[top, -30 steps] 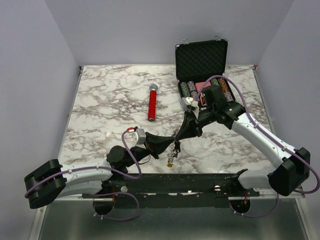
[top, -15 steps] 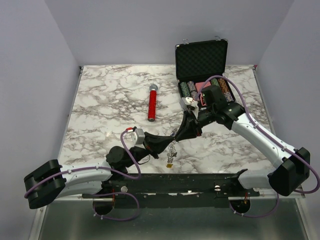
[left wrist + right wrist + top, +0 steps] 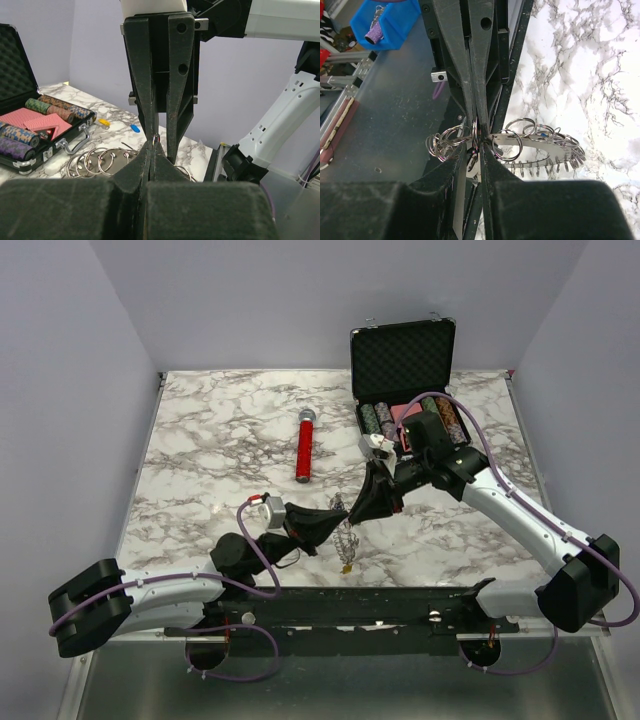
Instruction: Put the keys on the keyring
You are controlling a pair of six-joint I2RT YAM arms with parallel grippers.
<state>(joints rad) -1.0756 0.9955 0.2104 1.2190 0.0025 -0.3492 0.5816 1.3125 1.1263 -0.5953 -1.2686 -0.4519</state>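
The keyring (image 3: 347,536), a jagged grey metal band strung with several split rings, hangs above the table between both arms, its yellow tag (image 3: 347,565) lowest. In the left wrist view my left gripper (image 3: 151,145) is shut on one ring of it, other rings (image 3: 95,160) hanging to the left. My right gripper (image 3: 475,150) meets it tip to tip, jaws slightly apart, a ring and a small silver piece in the gap; the band (image 3: 540,152) curves off to the right. No keys can be made out for sure; a small blue piece (image 3: 135,128) lies on the marble.
An open black case (image 3: 402,380) with poker chips stands at the back right, close behind the right arm. A red-handled microphone (image 3: 304,446) lies mid-table. A small yellow piece (image 3: 103,121) lies beside the blue one. The table's near edge rail (image 3: 350,605) runs in front of the grippers.
My right gripper's jaws have parted a little. Both gripper tips and the hanging keyring are still in about the same place.
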